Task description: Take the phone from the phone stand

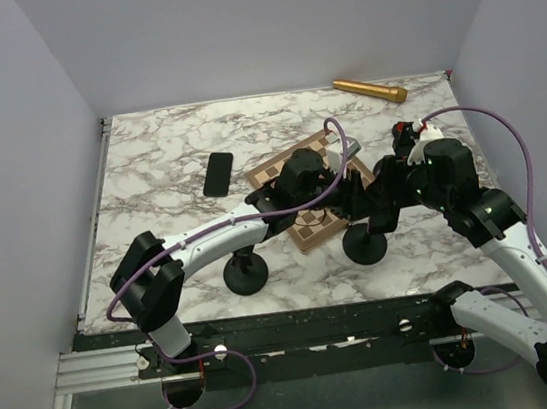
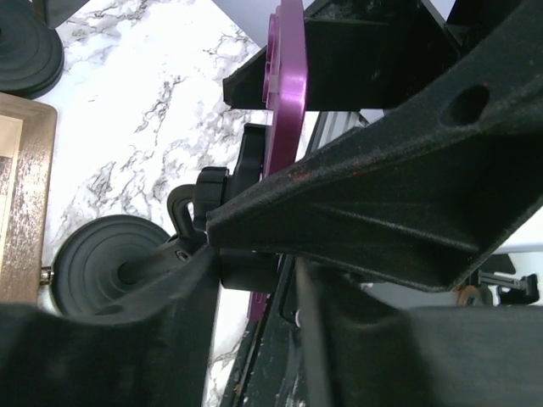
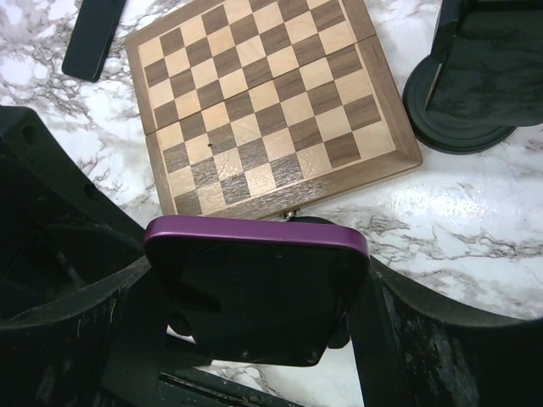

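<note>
The phone (image 3: pixel 254 271), in a purple case, is up off the table (image 1: pixel 165 148), clamped edge to edge by the right gripper (image 3: pixel 259 305); the jaws are wide apart, one finger (image 3: pixel 93 305) on its left side and the other on its right. In the left wrist view the phone shows edge-on, its back against the black holder (image 2: pixel 249 165) of the stand (image 2: pixel 110 263), so it is not yet clear of it; the stand's round base sits on the marble just beside the near edge of the chessboard (image 3: pixel 263 102).

The left gripper (image 1: pixel 351 194) reaches in from the other side, its fingers either side of the stand's neck behind the phone; there is a gap between them, but whether they press the neck I cannot tell.

A second stand (image 1: pixel 245 272) is on the table near the left arm; a black phone (image 1: pixel 217 174) lies flat beyond the board's far left corner, apart from it; a gold rod (image 1: pixel 369 90) lies by the far wall.
</note>
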Tool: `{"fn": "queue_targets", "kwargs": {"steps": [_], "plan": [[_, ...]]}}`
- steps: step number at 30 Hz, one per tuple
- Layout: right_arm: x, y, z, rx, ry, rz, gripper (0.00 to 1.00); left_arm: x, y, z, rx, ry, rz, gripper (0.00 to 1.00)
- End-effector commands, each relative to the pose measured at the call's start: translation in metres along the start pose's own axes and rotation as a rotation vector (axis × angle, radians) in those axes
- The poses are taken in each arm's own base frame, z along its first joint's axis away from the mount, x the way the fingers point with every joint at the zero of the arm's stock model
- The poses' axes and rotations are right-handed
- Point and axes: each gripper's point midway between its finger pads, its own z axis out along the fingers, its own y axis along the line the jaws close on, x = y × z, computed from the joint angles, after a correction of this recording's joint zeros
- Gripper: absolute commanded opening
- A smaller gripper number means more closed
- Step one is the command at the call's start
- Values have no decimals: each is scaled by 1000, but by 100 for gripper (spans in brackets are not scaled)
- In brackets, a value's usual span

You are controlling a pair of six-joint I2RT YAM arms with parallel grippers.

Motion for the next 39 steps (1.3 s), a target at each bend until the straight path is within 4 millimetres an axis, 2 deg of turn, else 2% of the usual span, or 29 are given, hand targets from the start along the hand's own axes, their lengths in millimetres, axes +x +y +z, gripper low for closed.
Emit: {"fn": "queue_targets", "kwargs": {"steps": [1,3,4,7,9,11,15,19,22,26,28,32,36,39], "plan": [[-25,8,-2,-18,-88,23,1,-8,-9,8,35,-15,8,33],[-25,4,0,3,-94,19,1,-8,-9,7,48,-11,-6,4],[-25,-1,0,29,-98,15,1,-8,-7,5,46,-13,-12,0],[-25,-23,-2,145,-113,3,1,-4,-2,-9,40,-23,13,0],[-24,-42,-9,251,-121,-2,1,4,-1,-19,40,-13,39,0],[-25,-53,-17,308,-138,-15,1,14,2,-25,45,10,43,0],[-29,-62,-25,353,-158,-24,1,26,13,-32,50,2,14,0],[-25,-61,-24,347,-141,-31,1,21,21,-43,45,-62,-33,0],[-26,-42,-20,228,-151,-64,1,18,16,-48,89,-66,-13,0],[-16,17,-13,-115,-87,-118,1,17,3,-46,196,-23,-6,0],[-15,30,-15,-185,-73,-124,1,18,0,-44,221,-14,-6,0],[-25,43,-24,-242,-86,-121,1,25,2,-42,250,-15,-35,0],[-15,87,-40,-511,-11,-179,1,29,-2,-37,307,-5,-53,0],[-8,101,-48,-614,16,-180,1,28,0,-34,306,-2,-47,0]]}}
